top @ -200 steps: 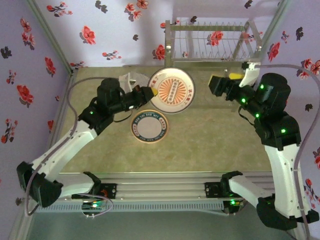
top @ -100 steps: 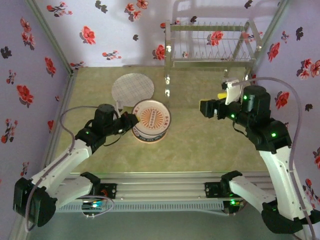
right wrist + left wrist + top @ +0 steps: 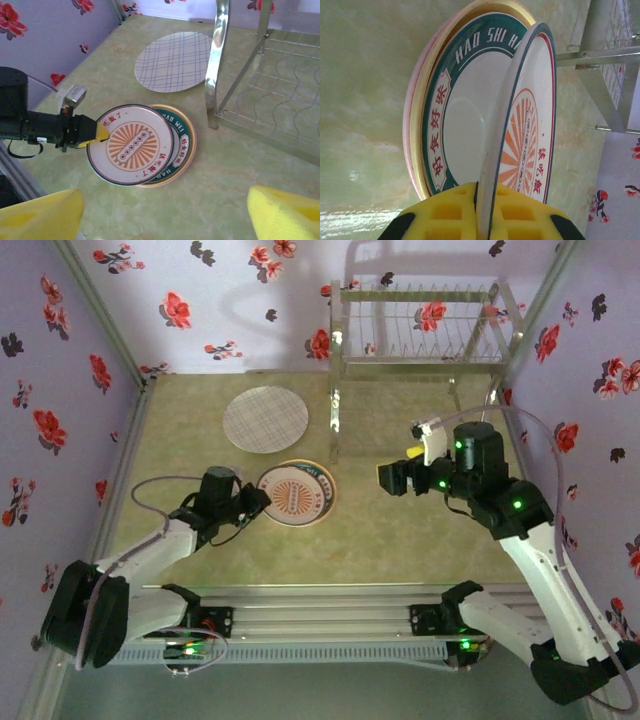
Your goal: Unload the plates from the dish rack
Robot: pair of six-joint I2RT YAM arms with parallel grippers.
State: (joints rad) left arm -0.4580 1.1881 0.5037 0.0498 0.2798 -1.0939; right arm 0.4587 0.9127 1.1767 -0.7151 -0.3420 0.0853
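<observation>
Over the last second the left gripper (image 3: 258, 502) has carried the white round plate with the orange radial pattern (image 3: 295, 496) away from the shiny silver wire dish rack (image 3: 420, 330) and down over the stack near the middle of the green table (image 3: 400, 540). Its yellow fingers (image 3: 520, 215) are still clamped tight on the plate's near rim. In the left wrist view that rim sits raised above the teal-rimmed plate with red lettering (image 3: 465, 125), which lies on a yellow-orange plate and a pink one. Whether the far rim already rests on the stack cannot be told. The right gripper (image 3: 398, 478) has drawn back from the rack toward the table's centre; its jaws stand wide and hold nothing. A pale round plate with a blue check pattern (image 3: 265, 420) lies flat by itself, close beside the rack's near leg. Judgement: this plate is out of the rack and only its release remains. The rack's dividers look bare from above, though its far end is hard to read.
</observation>
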